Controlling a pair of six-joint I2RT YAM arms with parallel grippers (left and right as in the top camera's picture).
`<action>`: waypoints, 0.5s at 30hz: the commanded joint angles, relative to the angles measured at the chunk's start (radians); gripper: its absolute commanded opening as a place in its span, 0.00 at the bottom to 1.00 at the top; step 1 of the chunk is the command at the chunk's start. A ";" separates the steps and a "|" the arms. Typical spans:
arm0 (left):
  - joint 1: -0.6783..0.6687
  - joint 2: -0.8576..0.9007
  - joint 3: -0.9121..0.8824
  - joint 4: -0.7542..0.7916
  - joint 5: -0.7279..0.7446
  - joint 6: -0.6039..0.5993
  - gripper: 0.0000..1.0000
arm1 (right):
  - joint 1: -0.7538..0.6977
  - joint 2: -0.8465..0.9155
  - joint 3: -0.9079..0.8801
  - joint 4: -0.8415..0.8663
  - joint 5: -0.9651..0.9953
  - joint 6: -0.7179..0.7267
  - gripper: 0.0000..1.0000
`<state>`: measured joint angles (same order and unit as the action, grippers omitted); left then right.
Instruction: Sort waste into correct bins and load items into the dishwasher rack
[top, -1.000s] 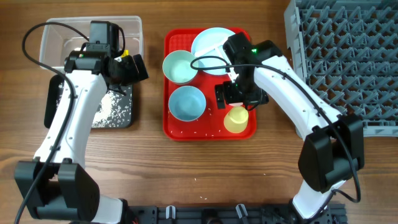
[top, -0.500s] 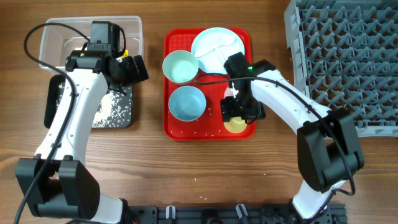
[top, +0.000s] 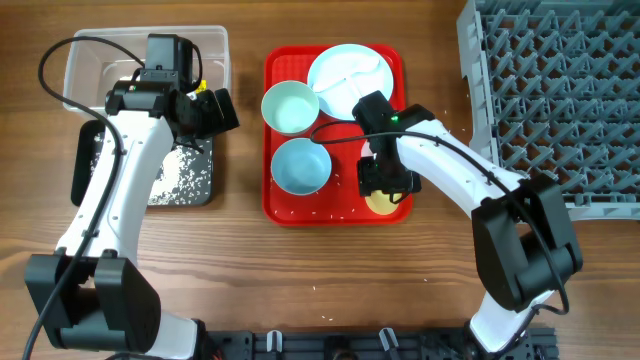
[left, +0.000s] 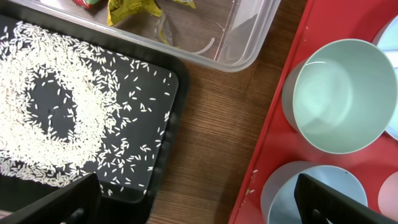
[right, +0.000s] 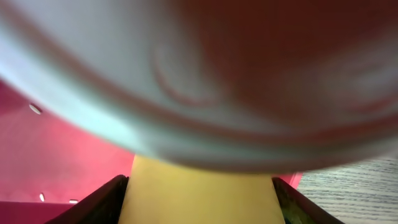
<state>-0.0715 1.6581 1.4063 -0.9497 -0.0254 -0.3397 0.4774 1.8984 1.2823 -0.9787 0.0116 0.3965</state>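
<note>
**Right gripper (top: 386, 186) astride the yellow cup (right: 199, 194) at the red tray's (top: 268, 150) five o'clock corner.**
Its fingers (right: 106, 199) flank the cup's sides and pinch it. Two pale blue bowls (top: 300, 165) sit at the cup's nine and ten o'clock, and the divided plate (top: 350, 72) sits at twelve. The left gripper (left: 199, 211) hangs wide open and empty beside the black tub (left: 169, 118) of rice grains (left: 56, 118).

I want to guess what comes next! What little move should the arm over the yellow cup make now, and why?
Probably lift the yellow cup with the right gripper. In the wrist view the cup fills the gap between its fingers, so it looks gripped, and the cup stands on the red tray, not yet in the grey rack.
</note>
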 joint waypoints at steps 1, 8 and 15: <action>0.006 0.010 0.000 0.003 -0.002 -0.013 1.00 | 0.008 0.013 -0.019 0.026 0.027 0.007 0.56; 0.006 0.010 0.000 0.007 -0.002 -0.013 1.00 | 0.008 -0.040 0.032 -0.046 0.026 -0.004 0.55; 0.005 0.010 0.000 0.006 -0.002 -0.012 1.00 | 0.002 -0.239 0.103 -0.141 0.018 -0.034 0.55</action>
<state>-0.0715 1.6581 1.4063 -0.9459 -0.0254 -0.3393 0.4774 1.7866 1.3403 -1.1053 0.0128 0.3809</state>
